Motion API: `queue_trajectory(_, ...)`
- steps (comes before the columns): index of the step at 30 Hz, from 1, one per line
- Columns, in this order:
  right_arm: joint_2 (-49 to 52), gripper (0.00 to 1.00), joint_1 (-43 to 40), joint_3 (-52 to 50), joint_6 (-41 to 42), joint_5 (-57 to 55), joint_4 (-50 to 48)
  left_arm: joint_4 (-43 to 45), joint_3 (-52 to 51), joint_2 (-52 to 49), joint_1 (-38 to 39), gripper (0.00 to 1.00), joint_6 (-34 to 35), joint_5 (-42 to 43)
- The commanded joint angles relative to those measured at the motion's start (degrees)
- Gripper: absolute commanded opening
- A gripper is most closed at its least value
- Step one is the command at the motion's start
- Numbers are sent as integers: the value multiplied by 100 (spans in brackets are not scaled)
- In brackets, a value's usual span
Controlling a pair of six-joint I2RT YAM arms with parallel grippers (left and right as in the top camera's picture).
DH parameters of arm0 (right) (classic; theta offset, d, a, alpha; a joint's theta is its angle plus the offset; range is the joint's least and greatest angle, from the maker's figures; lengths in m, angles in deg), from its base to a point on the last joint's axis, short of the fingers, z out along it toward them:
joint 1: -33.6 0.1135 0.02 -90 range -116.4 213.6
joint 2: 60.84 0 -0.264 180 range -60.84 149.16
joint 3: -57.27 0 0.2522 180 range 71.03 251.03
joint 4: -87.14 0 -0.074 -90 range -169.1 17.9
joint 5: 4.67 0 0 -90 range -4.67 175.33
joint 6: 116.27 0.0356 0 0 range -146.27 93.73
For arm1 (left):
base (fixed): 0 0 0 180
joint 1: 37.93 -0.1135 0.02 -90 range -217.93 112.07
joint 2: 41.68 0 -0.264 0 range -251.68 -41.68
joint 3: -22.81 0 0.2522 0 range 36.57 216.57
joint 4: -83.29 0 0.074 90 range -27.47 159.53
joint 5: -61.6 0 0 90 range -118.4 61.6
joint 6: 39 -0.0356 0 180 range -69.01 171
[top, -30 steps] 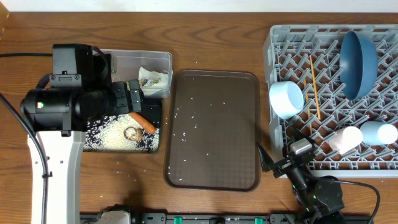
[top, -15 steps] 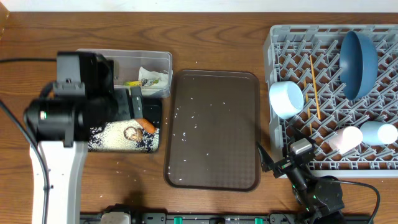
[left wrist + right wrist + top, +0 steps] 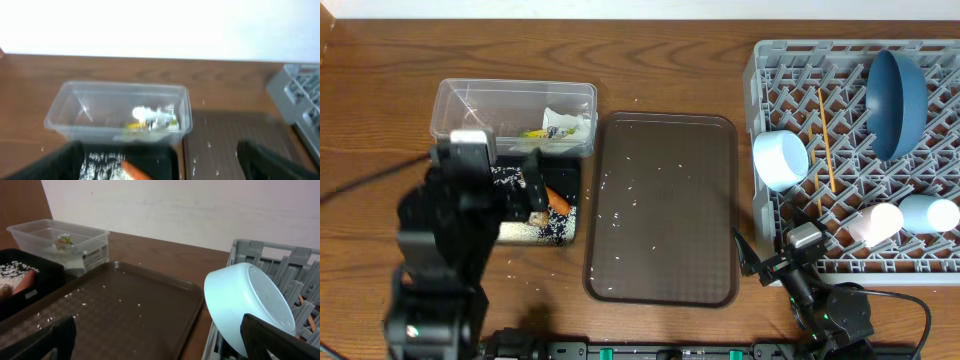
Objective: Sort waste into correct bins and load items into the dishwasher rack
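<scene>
The clear tub [image 3: 510, 105] holds a crumpled tissue and a wrapper [image 3: 558, 125], also visible in the left wrist view [image 3: 152, 119]. In front of it, the black tray [image 3: 568, 175] carries rice [image 3: 545, 230] and an orange carrot [image 3: 557, 201]. My left gripper [image 3: 498, 182] hovers open over that tray, with the carrot [image 3: 137, 171] below its spread fingers. The grey rack [image 3: 756, 60] contains the dark blue dish [image 3: 895, 100], light-blue bowl [image 3: 780, 160], chopsticks [image 3: 825, 135], pink cup [image 3: 875, 222] and blue cup [image 3: 930, 213]. My right gripper [image 3: 770, 238] rests open at the rack's front left corner, beside the bowl [image 3: 250, 305].
A large brown serving tray [image 3: 665, 210] lies between the bins and the rack, with scattered rice grains [image 3: 620, 205] on it. A few grains lie on the wood near the black tray. The wall runs along the table's back edge.
My left arm has drawn back toward the table's front edge, uncovering the clear tub. Its gripper stays open. The right arm has not moved.
</scene>
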Motion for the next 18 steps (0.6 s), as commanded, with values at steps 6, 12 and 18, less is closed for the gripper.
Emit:
queue_trajectory(6,-11,99,-122,-7,79,-55,26,1467,-2236,1757,17,98,-120,2)
queue_trajectory(12,-11,99,-122,-7,79,-55,26,1692,-3254,3018,17,98,-122,2)
queue_trajectory(18,-11,99,-122,-7,79,-55,26,1818,-4044,3939,17,98,-120,2)
